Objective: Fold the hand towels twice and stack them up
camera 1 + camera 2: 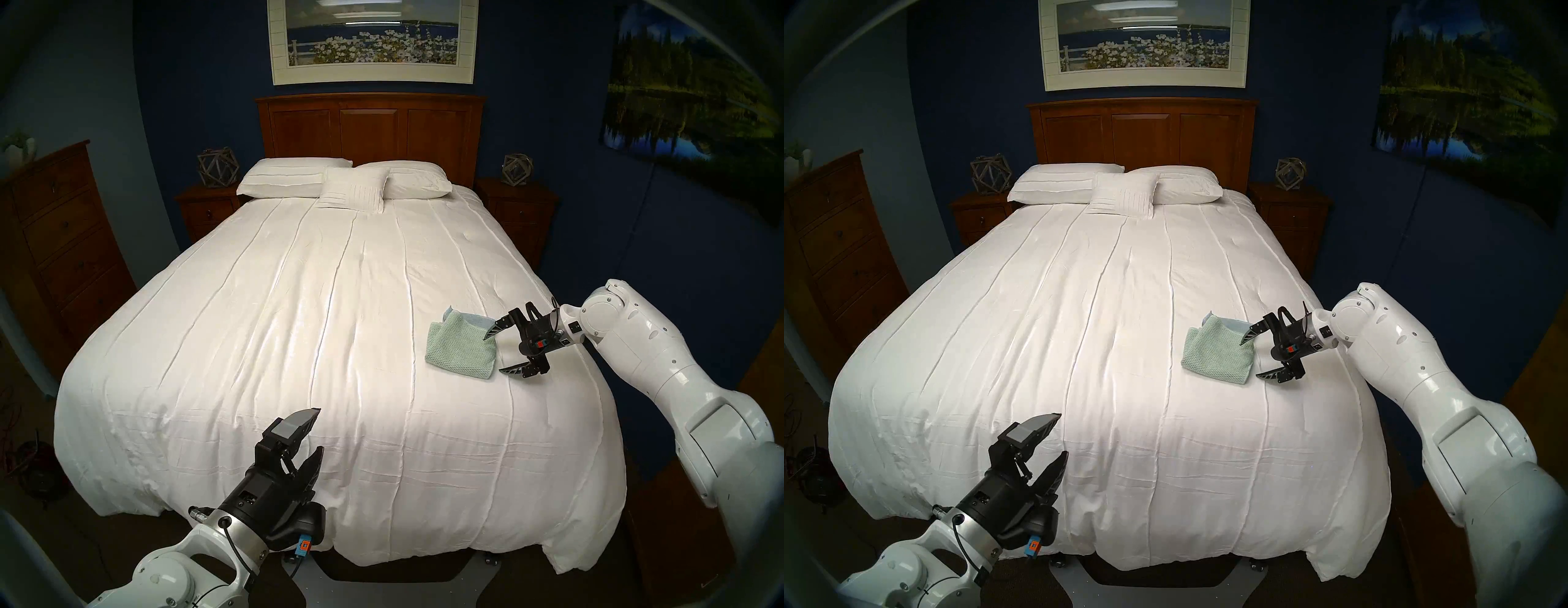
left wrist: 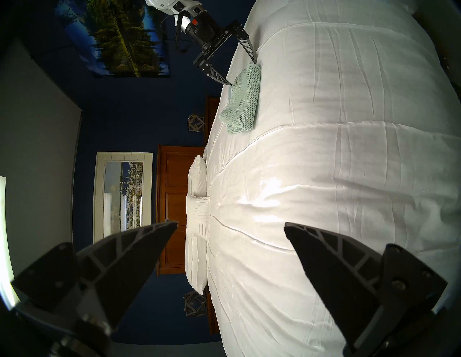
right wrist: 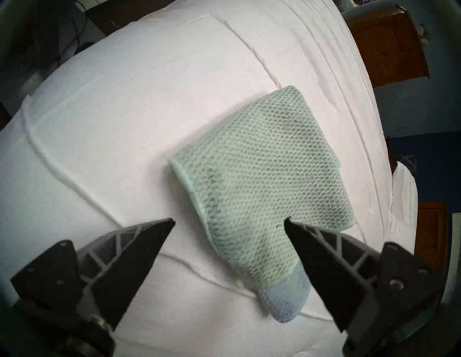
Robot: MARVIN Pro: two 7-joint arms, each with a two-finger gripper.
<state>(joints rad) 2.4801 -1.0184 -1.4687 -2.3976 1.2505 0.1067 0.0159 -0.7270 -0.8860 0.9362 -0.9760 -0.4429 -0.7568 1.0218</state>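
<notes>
Green towel (image 1: 460, 349), waffle weave, lies folded on the white bedspread (image 1: 297, 318), right side of the bed toward the near end. Blue towel (image 3: 284, 296) sits beneath it; only a strip shows at the far edge in the head views and one corner in the right wrist view. The two are stacked, green on top, edges not quite flush.

Right gripper (image 1: 491, 355) hangs just right of the stack, fingers spread wide, nothing between them. Its far fingertip (image 1: 492, 333) shows over the right edge of the green towel; whether it touches the cloth cannot be told. Its near finger is over bare bedspread just beside the towel's near right corner.

Left gripper (image 1: 316, 431) is well apart from the towels, at the near left by the foot of the bed, pointing roughly level toward the far end. Fingers parted wide and empty; the left wrist view shows open air and bedspread between them.

Pillows (image 1: 339, 182) rest at the far end against the wooden headboard (image 1: 369, 123).
</notes>
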